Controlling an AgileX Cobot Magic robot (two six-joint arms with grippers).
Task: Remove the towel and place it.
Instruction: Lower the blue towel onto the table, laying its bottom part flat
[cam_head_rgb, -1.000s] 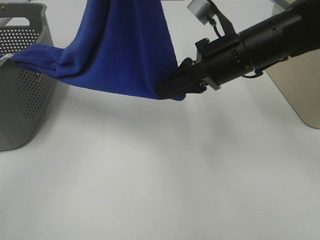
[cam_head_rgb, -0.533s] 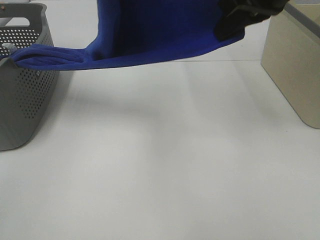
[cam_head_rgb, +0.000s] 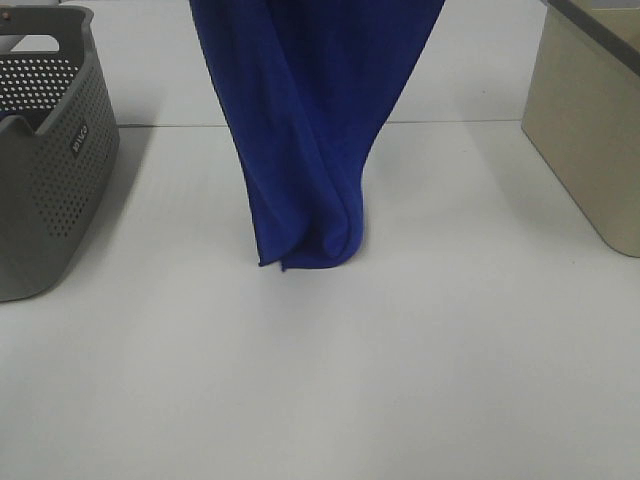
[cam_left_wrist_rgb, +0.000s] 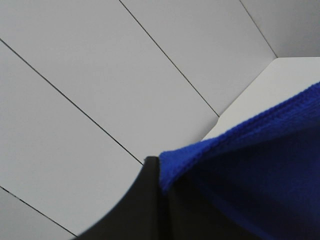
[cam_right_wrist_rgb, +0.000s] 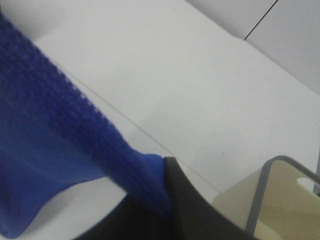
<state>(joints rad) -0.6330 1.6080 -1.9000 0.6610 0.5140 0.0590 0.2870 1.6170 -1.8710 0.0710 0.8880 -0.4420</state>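
- We find the left gripper (cam_left_wrist_rgb: 159, 172) clenched on an edge of the towel (cam_left_wrist_rgb: 250, 170), and the cloth falls away from its dark fingers (cam_left_wrist_rgb: 140, 210)
- We find the right gripper (cam_right_wrist_rgb: 165, 185) likewise clamped on a towel edge, with cloth bunched at the fingertip
- In the high view both grippers lie above the frame; the towel hangs mid-scene in long vertical folds
- Its folded lower end reaches down to the table (cam_head_rgb: 420, 380); we cannot tell whether it touches or hangs just above
- White table surface shows on both sides of the hanging cloth and in front of it
- A grey perforated basket (cam_head_rgb: 60, 170) stands at the left edge and a beige bin (cam_head_rgb: 590, 150) at the right, each well apart from the towel
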